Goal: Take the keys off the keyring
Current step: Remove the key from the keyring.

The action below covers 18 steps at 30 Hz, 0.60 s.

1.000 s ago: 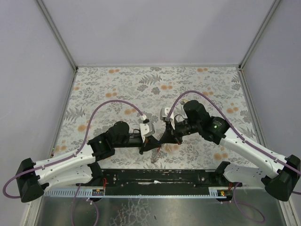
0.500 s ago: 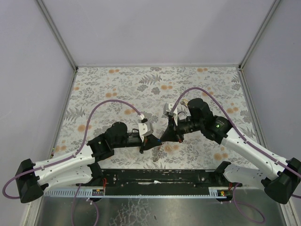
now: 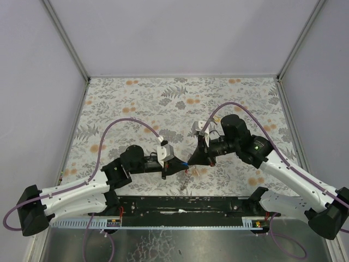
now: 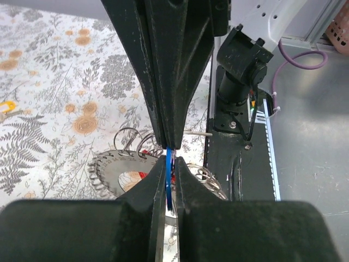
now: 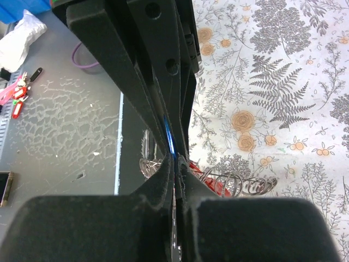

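Note:
My left gripper (image 3: pixel 182 165) and right gripper (image 3: pixel 193 160) meet tip to tip above the near edge of the floral cloth. In the left wrist view my left gripper (image 4: pixel 169 170) is shut on a thin blue key (image 4: pixel 169 188), seen edge-on. Its top runs into the right fingertips (image 4: pixel 163 139). In the right wrist view my right gripper (image 5: pixel 175 164) is shut where the blue key (image 5: pixel 170 139) enters it. The grey ridged keyring (image 4: pixel 109 177) hangs just left of my left fingers. A red key (image 4: pixel 143 174) and wire rings (image 4: pixel 210 180) are beside it. The red key (image 5: pixel 218 185) shows again in the right wrist view.
A small yellow key (image 4: pixel 4 106) lies on the cloth at the far left. The black base rail (image 3: pixel 180 204) runs along the near table edge under the grippers. Loose red tags (image 5: pixel 16 95) and a white bag (image 5: pixel 19 41) lie on the grey metal surface beyond it.
The right wrist has swung very slightly right and the left wrist has drawn back very slightly left. The fingertips have stayed together at the same spot, with the bundle hanging below.

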Tool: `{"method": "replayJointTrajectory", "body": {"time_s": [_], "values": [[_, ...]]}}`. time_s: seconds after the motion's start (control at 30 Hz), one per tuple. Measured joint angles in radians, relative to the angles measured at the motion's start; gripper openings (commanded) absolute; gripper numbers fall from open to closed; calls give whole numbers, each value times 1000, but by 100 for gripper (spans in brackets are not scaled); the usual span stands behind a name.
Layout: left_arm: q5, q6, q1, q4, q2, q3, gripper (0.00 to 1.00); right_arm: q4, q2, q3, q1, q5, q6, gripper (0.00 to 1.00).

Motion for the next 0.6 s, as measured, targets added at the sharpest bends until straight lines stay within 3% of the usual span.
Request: {"method": "replayJointTrajectory", "body": {"time_s": [0.1,0.3,0.5,0.6], "values": [[8,14,-2,55,-26,-37,0,-6,-12,-2,0,-19,-34,33],[17,40,-5,19,-27,-97,0,-10,-80,-9,-15,-26,-194,37],[19,40,-5,13,-6,-97,0,-8,-98,-13,-15,-40,-241,46],[23,40,-5,13,-4,-97,0,-5,-94,-40,-2,-30,-238,45]]}}
